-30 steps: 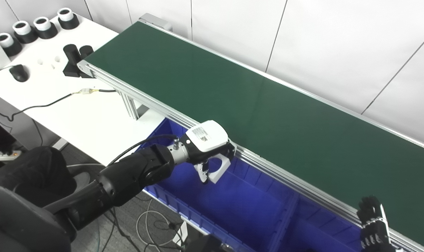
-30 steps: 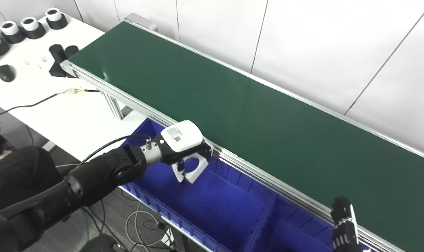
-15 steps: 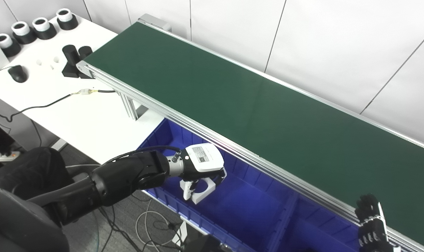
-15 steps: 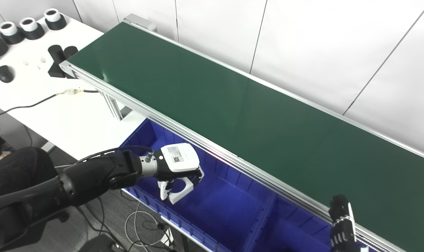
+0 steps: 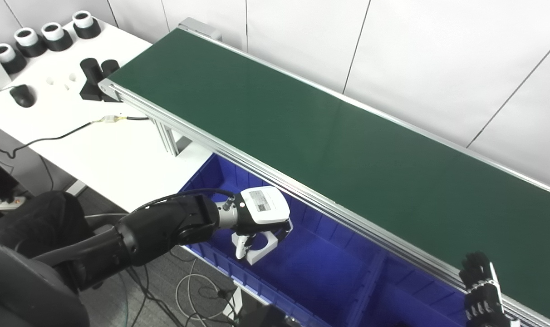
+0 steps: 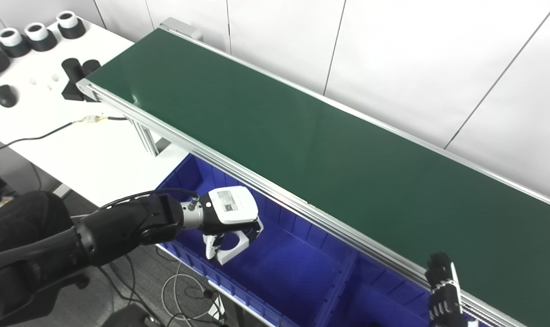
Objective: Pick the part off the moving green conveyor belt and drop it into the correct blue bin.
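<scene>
My left hand (image 5: 262, 213) hangs inside the left compartment of the blue bin (image 5: 320, 281), below the conveyor's front rail. It is shut on a white part (image 5: 259, 247) with a round hole, which pokes out beneath the hand's white back cover; the same white part (image 6: 229, 247) shows in the right eye view. The green conveyor belt (image 5: 302, 118) runs diagonally from upper left to lower right with nothing on it. My right hand (image 5: 481, 297) stands at the bottom right edge by the rail, its dark fingers pointing up and holding nothing.
A divider (image 5: 368, 284) splits the blue bin into compartments. A white table (image 5: 98, 150) at left carries several black-and-white cylinders (image 5: 52, 34), a black block (image 5: 93, 77), a mouse (image 5: 21, 95) and a cable. Cables lie on the floor below.
My left hand carried the white part from the conveyor's front rail down and leftwards into the bin's left compartment, then nearly stopped. The right hand stayed put.
</scene>
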You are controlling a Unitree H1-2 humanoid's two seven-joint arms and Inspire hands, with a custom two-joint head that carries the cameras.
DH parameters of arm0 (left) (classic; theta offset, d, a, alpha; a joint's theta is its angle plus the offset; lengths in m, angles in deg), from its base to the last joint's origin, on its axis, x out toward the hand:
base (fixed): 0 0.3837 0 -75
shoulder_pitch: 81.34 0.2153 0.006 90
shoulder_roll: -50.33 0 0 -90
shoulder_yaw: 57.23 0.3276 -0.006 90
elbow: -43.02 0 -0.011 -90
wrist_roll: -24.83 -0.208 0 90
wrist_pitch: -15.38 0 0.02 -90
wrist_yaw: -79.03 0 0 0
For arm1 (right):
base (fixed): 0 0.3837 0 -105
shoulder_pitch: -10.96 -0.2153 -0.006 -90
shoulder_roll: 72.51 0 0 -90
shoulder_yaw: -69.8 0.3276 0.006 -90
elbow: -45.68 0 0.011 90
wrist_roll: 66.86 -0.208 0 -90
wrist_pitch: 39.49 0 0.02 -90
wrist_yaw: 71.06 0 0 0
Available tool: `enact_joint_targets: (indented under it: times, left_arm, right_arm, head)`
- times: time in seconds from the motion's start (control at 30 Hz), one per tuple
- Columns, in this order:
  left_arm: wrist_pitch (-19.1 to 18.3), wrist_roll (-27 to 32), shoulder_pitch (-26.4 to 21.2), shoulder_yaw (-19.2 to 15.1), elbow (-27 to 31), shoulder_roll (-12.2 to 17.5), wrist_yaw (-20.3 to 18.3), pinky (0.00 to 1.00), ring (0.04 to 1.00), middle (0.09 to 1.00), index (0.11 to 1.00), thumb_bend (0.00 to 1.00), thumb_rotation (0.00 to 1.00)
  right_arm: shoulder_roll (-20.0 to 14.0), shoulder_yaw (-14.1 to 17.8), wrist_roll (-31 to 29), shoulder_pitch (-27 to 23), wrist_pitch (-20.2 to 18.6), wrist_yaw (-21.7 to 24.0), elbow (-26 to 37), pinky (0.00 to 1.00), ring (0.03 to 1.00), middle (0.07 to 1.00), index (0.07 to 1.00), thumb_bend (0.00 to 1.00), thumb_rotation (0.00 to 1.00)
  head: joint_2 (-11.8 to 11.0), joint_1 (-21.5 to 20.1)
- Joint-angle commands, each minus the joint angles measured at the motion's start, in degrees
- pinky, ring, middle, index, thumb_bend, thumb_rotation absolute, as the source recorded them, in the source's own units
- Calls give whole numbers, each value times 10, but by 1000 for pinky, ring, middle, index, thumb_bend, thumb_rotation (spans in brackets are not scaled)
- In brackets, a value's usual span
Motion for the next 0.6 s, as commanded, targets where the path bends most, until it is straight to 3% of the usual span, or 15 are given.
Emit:
enact_joint_targets:
  times: [0.0,0.17,0.57]
  left_arm:
    - [-2,-18,-12,-3,11,16,28,538,612,653,639,932,191]
    - [9,-33,-10,-3,2,19,63,563,666,715,686,1000,263]
    - [11,-27,-8,-8,-5,15,82,543,659,719,689,1000,255]
  right_arm:
    - [5,0,-1,-5,29,-4,17,941,942,927,940,886,982]
    - [5,-2,1,-6,28,-7,14,936,942,929,941,882,980]
    - [5,-4,-3,-7,29,-3,11,929,938,929,943,881,974]
  head:
    - [-1,-1]
    - [-1,-3]
    - [-6,-11]
